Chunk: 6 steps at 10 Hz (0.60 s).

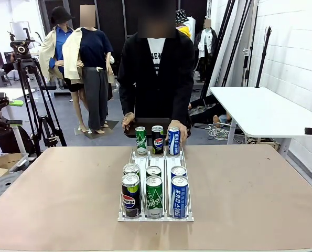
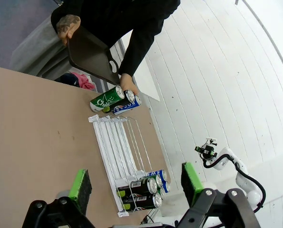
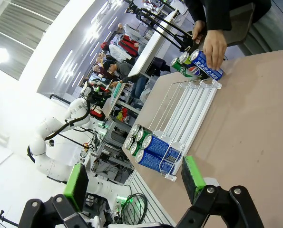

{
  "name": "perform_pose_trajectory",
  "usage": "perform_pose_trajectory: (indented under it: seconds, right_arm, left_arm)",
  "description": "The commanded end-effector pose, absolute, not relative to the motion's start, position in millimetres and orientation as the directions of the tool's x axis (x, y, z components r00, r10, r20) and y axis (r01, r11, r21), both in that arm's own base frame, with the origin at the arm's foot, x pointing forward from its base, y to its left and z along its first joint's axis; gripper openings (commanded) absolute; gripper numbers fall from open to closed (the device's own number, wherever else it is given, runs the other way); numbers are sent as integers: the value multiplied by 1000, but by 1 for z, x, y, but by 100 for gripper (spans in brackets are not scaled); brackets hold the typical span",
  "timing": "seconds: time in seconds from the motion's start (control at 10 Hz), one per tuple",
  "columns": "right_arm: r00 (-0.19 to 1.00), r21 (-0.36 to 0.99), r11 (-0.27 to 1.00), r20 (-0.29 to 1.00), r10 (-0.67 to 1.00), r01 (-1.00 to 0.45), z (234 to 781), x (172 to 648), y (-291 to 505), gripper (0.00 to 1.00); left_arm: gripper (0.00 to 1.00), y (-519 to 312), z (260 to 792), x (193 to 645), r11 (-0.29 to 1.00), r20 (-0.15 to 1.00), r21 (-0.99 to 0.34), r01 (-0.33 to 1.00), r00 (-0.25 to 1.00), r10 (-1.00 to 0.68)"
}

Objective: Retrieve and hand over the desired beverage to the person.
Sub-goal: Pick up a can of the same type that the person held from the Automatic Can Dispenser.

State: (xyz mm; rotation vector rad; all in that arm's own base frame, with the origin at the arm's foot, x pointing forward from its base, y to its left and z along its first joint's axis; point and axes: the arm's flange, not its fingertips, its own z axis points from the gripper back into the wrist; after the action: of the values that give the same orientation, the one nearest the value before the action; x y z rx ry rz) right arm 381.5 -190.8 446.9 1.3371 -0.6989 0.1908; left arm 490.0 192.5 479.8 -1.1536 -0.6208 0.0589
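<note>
Left gripper (image 2: 135,186): pads apart, nothing between them. Right gripper (image 3: 135,183): pads apart, nothing between them. They are held out to the left and right of the rack (image 1: 156,159), pointing inward.

The rack lies on the table (image 1: 260,189), and its three lanes run from the robot toward the person (image 1: 156,73). Six cans stand upright at the rack's near end, long axis vertical, two per lane:
- cola cans (image 1: 130,195) in the left lane
- green cans (image 1: 154,196) in the middle lane
- blue cans (image 1: 179,196) in the right lane

Three far cans (image 1: 157,139) stand at the rack's far end, where the person's hand (image 1: 180,129) is at the blue one.

Which drink is wanted cannot be told, though that hand suggests blue. The left arm is probably nearer the rack's left lane and the right arm its right lane; either can serve the middle
</note>
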Motion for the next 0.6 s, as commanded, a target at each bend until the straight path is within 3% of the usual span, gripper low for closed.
perform_pose_trajectory:
  seconds: [0.0,0.5]
  right_arm:
    - [783,824,256,563,-263,-506,446,382,-191,100]
    - [783,824,256,563,-263,-506,446,382,-191,100]
  left_arm:
    - [100,193,481,490,422,428,-867,266,831,355]
    - [100,193,481,490,422,428,-867,266,831,355]
